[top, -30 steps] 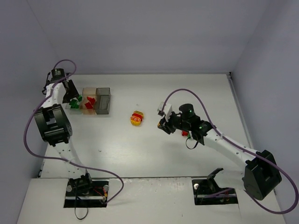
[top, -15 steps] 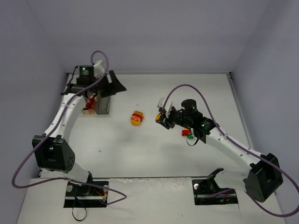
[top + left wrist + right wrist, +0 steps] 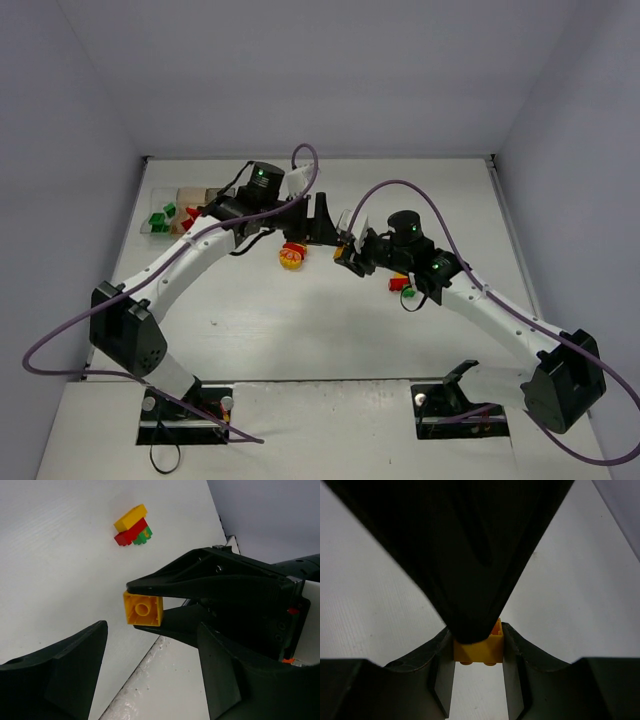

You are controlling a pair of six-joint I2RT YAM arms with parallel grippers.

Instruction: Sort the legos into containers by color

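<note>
Right jaws: the right gripper (image 3: 346, 256) pinches a yellow brick (image 3: 143, 608) at its very tips, one tip above it and one below. Most of the brick sits between the fingertips.
Left jaws: the left gripper (image 3: 318, 222) is spread wide with nothing in it. The brick sits just ahead of the gap, apart from both fingers.
Brick: off the table (image 3: 250, 310), midway between the two grippers, its hollow underside turned towards the left jaws.
Why held this way: it looks like a hand-over. The boxes (image 3: 185, 196) lie well behind the left jaws, on that arm's side and far from the right jaws.
Boxes: green pieces show in the clear end one and red in the next. The arm hides the rest.
Left to sort: a yellow-and-red clump (image 3: 292, 255) lies on the table just below the left jaws. A red, green and yellow clump (image 3: 132, 526) lies beyond the right jaws.
Next move: the left jaws likely need to straddle the brick before the right jaws let go.
Risk: the small brick could twist or drop if both grippers release or squeeze out of turn.
</note>
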